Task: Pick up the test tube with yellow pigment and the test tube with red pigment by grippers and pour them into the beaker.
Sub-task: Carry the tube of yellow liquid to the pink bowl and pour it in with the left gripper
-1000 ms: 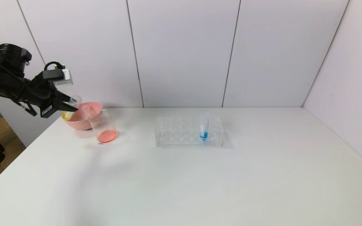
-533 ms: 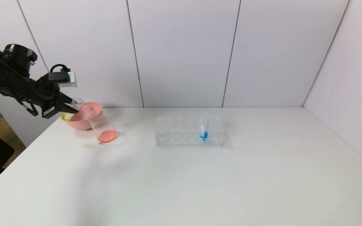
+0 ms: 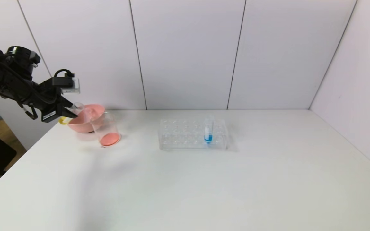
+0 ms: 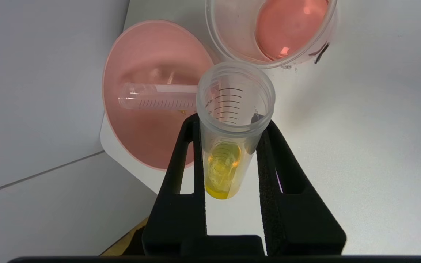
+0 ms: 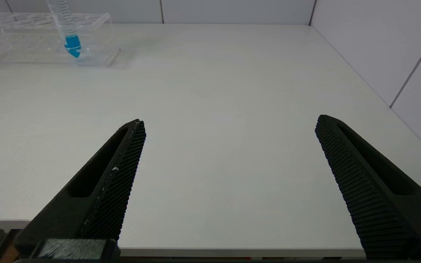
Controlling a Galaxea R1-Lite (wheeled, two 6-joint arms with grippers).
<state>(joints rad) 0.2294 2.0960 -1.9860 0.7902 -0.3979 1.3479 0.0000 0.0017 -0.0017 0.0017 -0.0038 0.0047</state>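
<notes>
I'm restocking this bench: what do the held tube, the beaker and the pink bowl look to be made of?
The test tube with yellow pigment, in the left gripper: clear, slightly cloudy, thick rim, printed graduations; probably plastic. The beaker: clear, glossy; plastic or glass, I can't tell. The pink bowl: opaque, smooth, matte; likely plastic.

the left pincer (image 4: 232, 160) is black and so is the right pincer (image 5: 228, 157), which has tiny bumpy dots on its pads. the test tube with yellow pigment (image 4: 228, 146) is clear with thin black lines. the beaker (image 4: 269, 33) is clear with pinky-red liquid. the bowl (image 4: 148, 95) is pink. the bench (image 3: 204, 179) is white. the rack (image 3: 178, 134) is clear, holding a tube with blue liquid (image 3: 208, 131).
</notes>
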